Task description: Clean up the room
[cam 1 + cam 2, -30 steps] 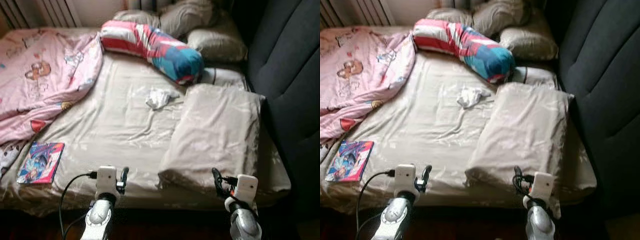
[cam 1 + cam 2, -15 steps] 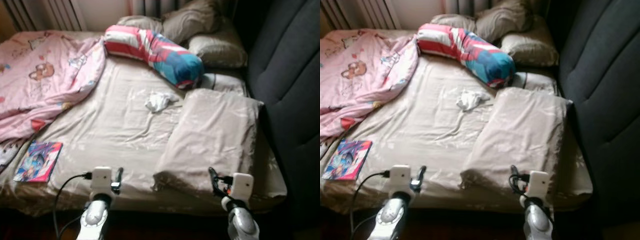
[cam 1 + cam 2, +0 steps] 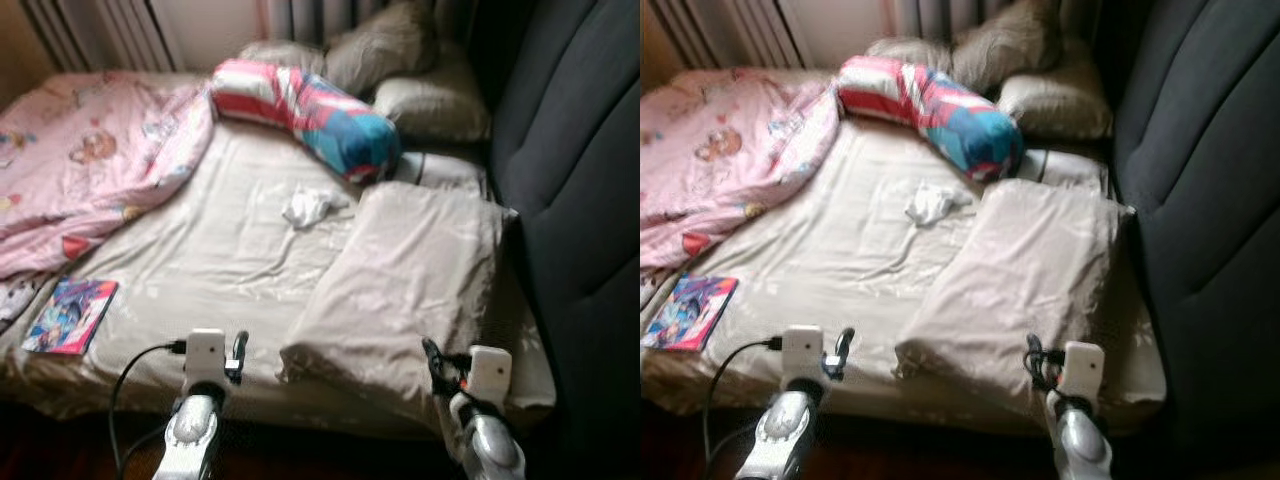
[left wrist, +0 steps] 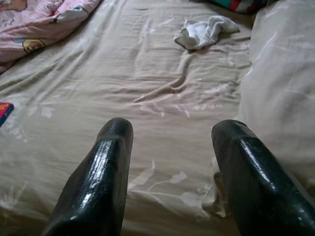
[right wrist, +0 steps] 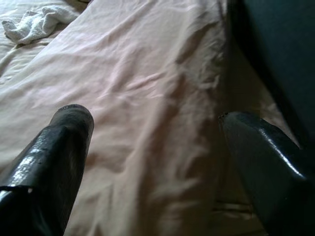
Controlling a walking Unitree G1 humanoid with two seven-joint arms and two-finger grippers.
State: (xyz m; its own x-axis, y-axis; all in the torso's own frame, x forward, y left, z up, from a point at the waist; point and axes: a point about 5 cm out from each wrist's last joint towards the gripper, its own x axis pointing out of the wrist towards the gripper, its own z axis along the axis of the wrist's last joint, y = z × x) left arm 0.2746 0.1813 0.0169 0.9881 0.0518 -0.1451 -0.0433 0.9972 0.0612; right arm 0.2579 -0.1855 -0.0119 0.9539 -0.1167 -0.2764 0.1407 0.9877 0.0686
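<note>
A: Head view first. What's the surface?
B: A bed (image 3: 230,260) under a wrinkled beige sheet. Pink quilt (image 3: 90,170) heaped far left, striped red-and-blue bolster (image 3: 310,110) across the far middle, grey pillows (image 3: 400,70) behind it. A big beige pillow (image 3: 410,270) lies on the right side, with a dark upholstered headboard (image 3: 580,180) along the right edge. Curtain folds at far left.

A: Loose items?
B: A crumpled white cloth (image 3: 310,205) mid-bed, just left of the beige pillow's far end. A colourful book (image 3: 68,316) at the near left edge.

A: The arms?
B: Both low at the near edge. Left gripper (image 3: 238,352) over the sheet, right gripper (image 3: 436,362) at the pillow's near corner.

A: Left wrist view?
B: Fingers (image 4: 106,167) spread apart, holding nothing, over bare sheet; the cloth lies far ahead, the pillow edge beside one finger.

A: Right wrist view?
B: Fingers (image 5: 59,147) wide apart, empty, hovering over the beige pillow; cloth at the far corner, dark headboard alongside.
</note>
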